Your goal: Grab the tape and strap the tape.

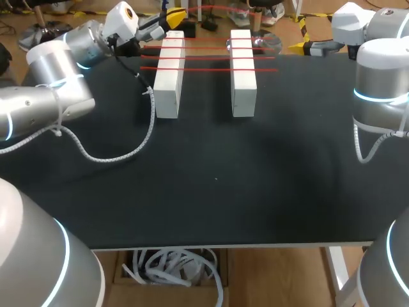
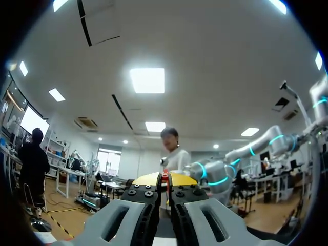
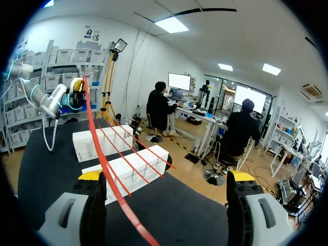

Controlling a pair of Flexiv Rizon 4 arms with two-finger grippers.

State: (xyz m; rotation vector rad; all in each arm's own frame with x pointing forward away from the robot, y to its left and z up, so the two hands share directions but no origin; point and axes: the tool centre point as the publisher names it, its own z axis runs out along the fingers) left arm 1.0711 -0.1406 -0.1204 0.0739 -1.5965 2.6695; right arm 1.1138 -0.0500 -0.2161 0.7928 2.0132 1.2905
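Observation:
Two white blocks [image 1: 169, 73] [image 1: 243, 71] lie side by side at the back of the black table [image 1: 211, 185]. Several strands of red tape [image 1: 208, 58] run across both. My left gripper [image 1: 171, 18] hangs beyond the left block's far end. In the left wrist view this gripper [image 2: 164, 179] is shut on the red tape [image 2: 165, 178]. From there the tape [image 3: 110, 179] stretches past the inner side of one finger of my right gripper [image 3: 165, 177], which is open and holds nothing. That gripper [image 1: 303, 46] is at the far right, past the right block [image 3: 134, 168].
A grey cable [image 1: 121, 153] from my left arm loops over the table left of the blocks. A shiny round stool base stands on the floor beyond the far edge behind the right block. The table's front edge [image 1: 223, 246] runs across the near side.

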